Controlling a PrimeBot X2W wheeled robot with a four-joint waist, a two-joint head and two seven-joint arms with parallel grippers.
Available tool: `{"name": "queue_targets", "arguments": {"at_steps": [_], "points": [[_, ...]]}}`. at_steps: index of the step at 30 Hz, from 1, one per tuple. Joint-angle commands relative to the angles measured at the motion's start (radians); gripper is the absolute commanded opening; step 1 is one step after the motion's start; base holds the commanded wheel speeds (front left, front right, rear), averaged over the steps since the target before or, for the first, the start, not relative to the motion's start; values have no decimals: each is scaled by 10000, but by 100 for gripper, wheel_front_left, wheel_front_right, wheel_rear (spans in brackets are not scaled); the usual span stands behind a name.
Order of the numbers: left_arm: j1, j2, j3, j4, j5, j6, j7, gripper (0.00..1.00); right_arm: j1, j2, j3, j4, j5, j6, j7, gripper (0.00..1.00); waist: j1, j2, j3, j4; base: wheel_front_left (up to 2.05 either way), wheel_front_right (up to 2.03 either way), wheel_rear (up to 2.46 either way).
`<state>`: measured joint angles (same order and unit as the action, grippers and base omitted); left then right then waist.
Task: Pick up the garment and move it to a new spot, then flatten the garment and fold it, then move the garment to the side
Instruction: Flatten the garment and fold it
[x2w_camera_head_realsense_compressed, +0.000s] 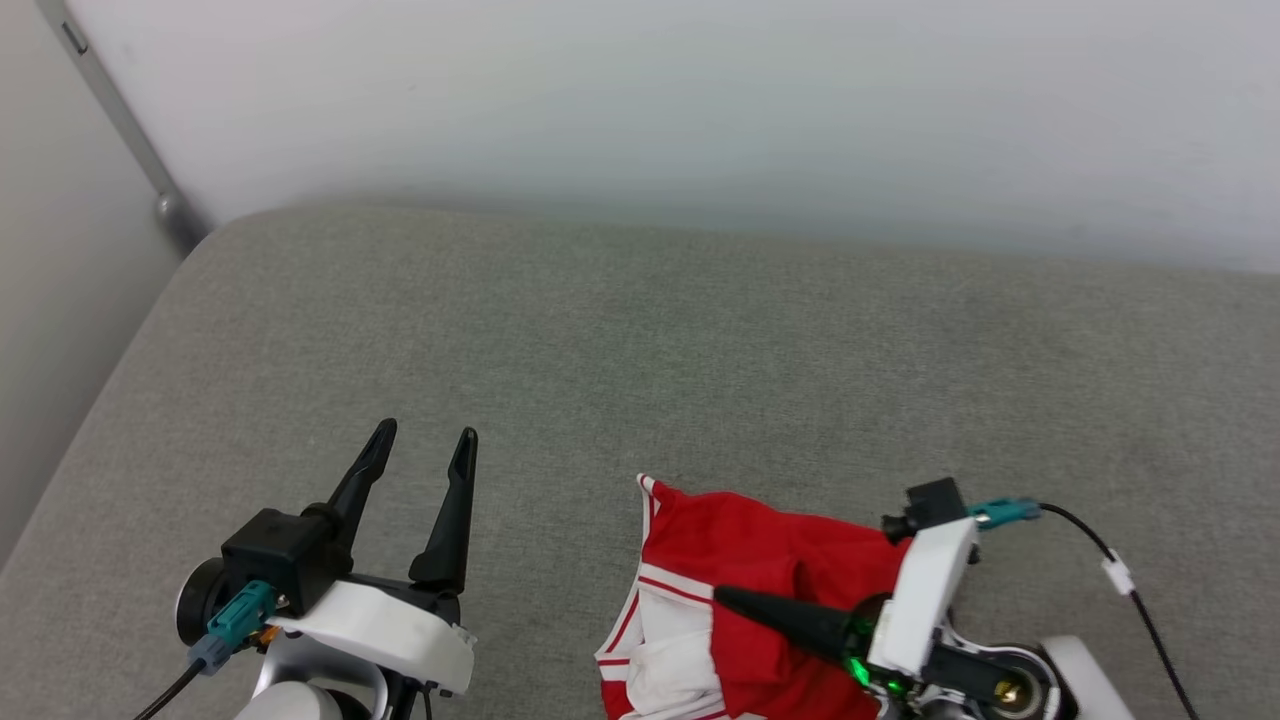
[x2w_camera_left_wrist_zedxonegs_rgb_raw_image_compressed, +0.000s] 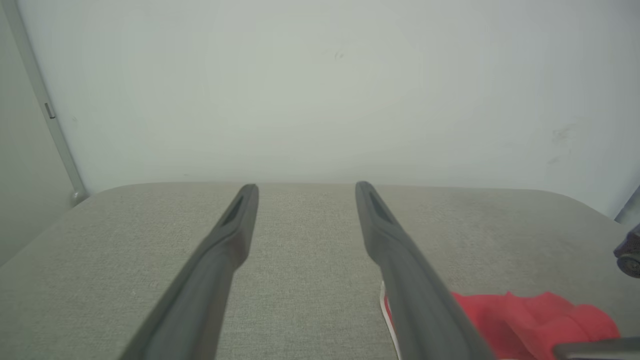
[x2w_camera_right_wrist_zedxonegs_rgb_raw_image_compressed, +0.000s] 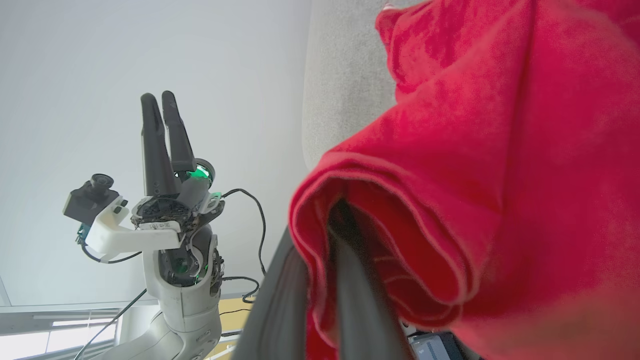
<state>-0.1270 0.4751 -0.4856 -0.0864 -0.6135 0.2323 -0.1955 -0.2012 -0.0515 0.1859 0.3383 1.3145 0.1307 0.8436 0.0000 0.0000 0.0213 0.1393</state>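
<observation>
Head view has the garment (x2w_camera_head_realsense_compressed: 760, 560) bunched up at the near edge of the grey cushion (x2w_camera_head_realsense_compressed: 640, 350), right of centre, with the red body up top and a white striped sleeve lower left. The right gripper (x2w_camera_head_realsense_compressed: 722, 597) is pinched tight on a red fold. Its wrist view shows fabric wrapped over the fingers (x2w_camera_right_wrist_zedxonegs_rgb_raw_image_compressed: 360, 300). The left gripper (x2w_camera_head_realsense_compressed: 425, 435) hovers well off to the left, jaws spread wide and holding nothing.

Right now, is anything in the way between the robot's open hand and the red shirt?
No, nothing visible stands between them. The left gripper, jaws open, hovers over the grey cushion, with just cushion fabric between it and the garment. The right gripper is shut on the garment's red fabric.
</observation>
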Motion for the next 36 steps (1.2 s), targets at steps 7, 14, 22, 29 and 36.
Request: {"name": "queue_targets", "arguments": {"at_steps": [7,14,22,29,36], "points": [[-249,-112,-26,147,-19,-63,-98,100,-849,12,1706,1032,-367,-1,-1893,14,0,0,378,372,0,0,0],[-257,-97,61,336,-103,-19,-131,100,-1433,-139,2496,1458,-1092,-1,-2634,100,0,0,494,330,0,0,0],[-57,74,174,282,-62,229,-50,100,-1929,-1555,3903,195,-3032,-1,-3199,100,0,0,160,62,0,0,0],[275,53,161,253,-41,555,-21,100,-1551,-2952,3100,-360,-6659,-1,-5139,100,0,0,-244,-321,0,0,0],[566,81,255,341,-147,714,-98,100,-92,-2590,-37,-1899,-9009,-2,-6573,100,0,0,-451,-785,0,0,0]]}}
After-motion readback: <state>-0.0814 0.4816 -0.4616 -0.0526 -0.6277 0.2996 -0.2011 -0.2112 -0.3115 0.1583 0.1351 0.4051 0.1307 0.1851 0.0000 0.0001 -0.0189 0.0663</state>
